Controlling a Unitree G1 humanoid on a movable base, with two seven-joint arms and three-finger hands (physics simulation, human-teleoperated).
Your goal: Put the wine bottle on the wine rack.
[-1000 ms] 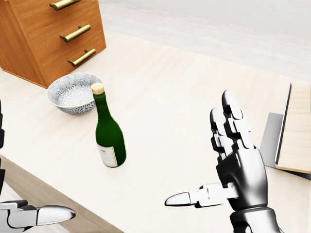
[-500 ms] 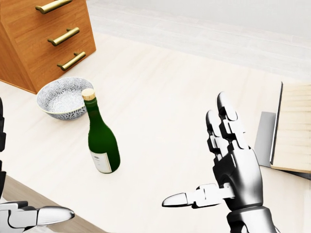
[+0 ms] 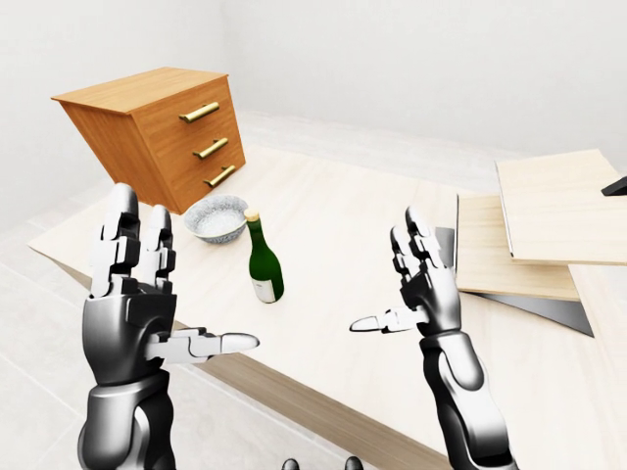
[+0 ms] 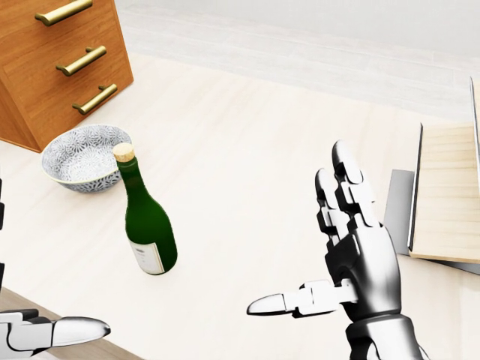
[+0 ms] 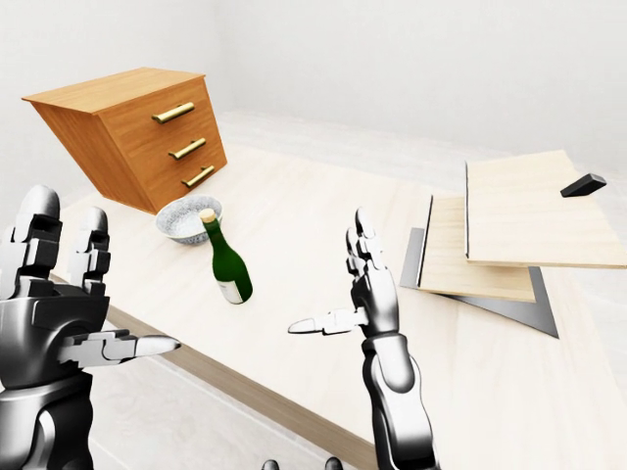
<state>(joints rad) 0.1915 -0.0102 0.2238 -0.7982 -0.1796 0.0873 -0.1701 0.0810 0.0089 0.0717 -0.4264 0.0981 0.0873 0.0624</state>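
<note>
Meanwhile, camera drifting rightward, both hands bare and spread wide.

Standing upright on the pale tabletop (image 4: 247,142): green wine bottle (image 4: 145,217), cork on, label toward the camera, just beside the patterned bowl (image 4: 76,157) and below the wooden drawer chest (image 3: 162,132). Shifted left and down in the head view over the last second, along with bowl and chest, so base or head motion rather than the things' own. Right hand (image 4: 352,251) raised well apart from the bottle, fingers straight, thumb pointing left; left hand (image 3: 132,294) likewise splayed, holding nothing. No grasp begun. Stacked wooden boards (image 3: 534,230) at right, perhaps the wine rack, though hard to tell. Likely still lining up for the reach.
</note>
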